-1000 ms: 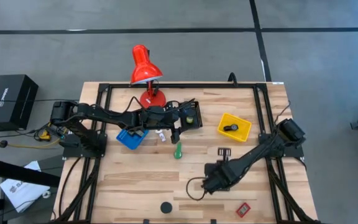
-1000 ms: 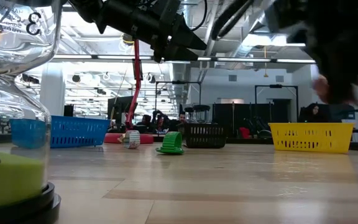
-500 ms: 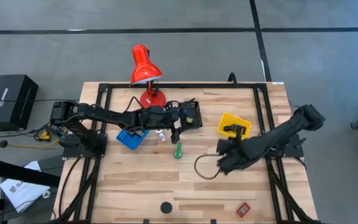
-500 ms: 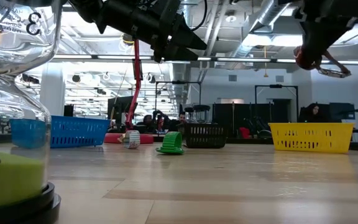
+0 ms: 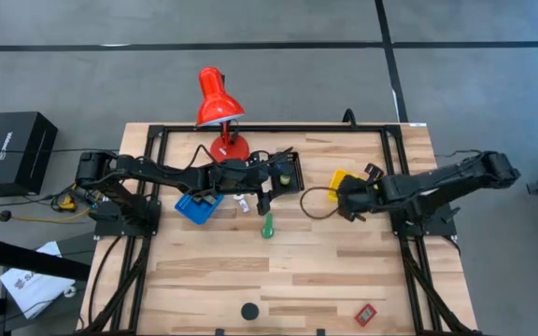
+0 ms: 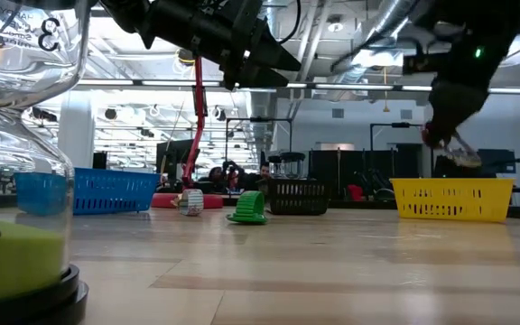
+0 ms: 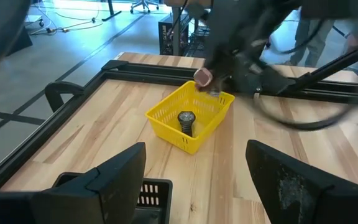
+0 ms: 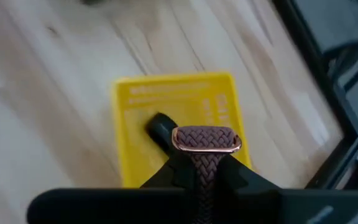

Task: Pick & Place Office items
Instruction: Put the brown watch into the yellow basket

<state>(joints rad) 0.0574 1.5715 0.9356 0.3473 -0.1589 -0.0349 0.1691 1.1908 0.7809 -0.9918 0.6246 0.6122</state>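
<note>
Right end effector (image 5: 351,199) hides part of the yellow bin (image 5: 338,179)

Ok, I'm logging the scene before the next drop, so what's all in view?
Lamp: one, red, table's far edge.
Blue bin: one, left of centre.
Black bin: one, centre.
Yellow bin: one, right of centre.
Black watch: one, inside yellow bin.
Green watch: one, mid-table.
White band: one, beside blue bin.
Hourglass: one, black-capped, front edge.
Tag: one, red, front right.
Braided band: one, brownish, held.
Left gripper: jaws open, by black bin.
Right gripper: jaws shut on band, above yellow bin.
</note>
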